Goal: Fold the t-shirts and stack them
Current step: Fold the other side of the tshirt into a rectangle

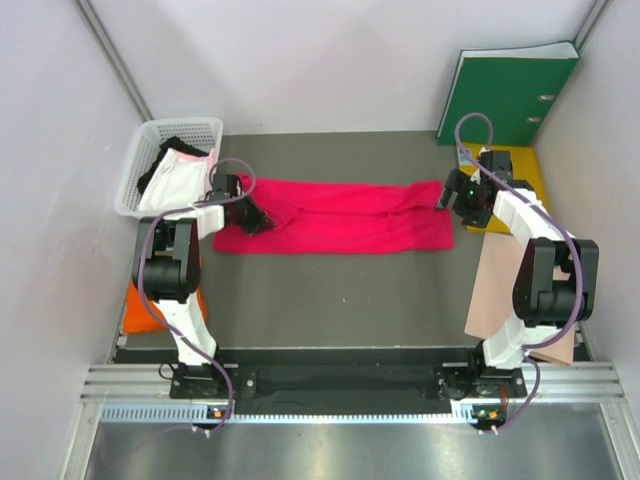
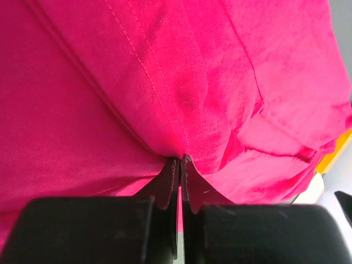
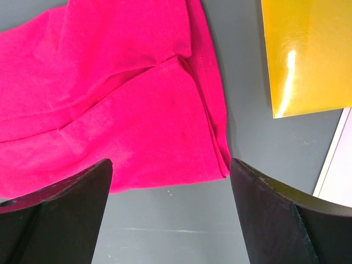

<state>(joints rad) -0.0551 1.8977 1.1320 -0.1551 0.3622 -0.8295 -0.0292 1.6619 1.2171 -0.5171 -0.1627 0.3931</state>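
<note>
A large magenta-red t-shirt (image 1: 340,216) lies folded into a long band across the middle of the table. My left gripper (image 1: 248,213) is shut on a pinch of its left end; in the left wrist view the cloth (image 2: 181,82) fills the frame and bunches at the closed fingertips (image 2: 181,160). My right gripper (image 1: 452,196) hovers open over the shirt's right end, and its hem corner (image 3: 217,165) lies between the spread fingers (image 3: 245,181), untouched. An orange folded t-shirt (image 1: 137,311) lies at the near left. Whitish-pink and black garments (image 1: 178,172) sit in the basket.
A white basket (image 1: 140,160) stands at the back left. A green binder (image 1: 505,95) leans on the back wall at right, with a yellow folder (image 3: 308,55) below it and a tan paper sheet (image 1: 498,290) along the right side. Walls close in on both sides.
</note>
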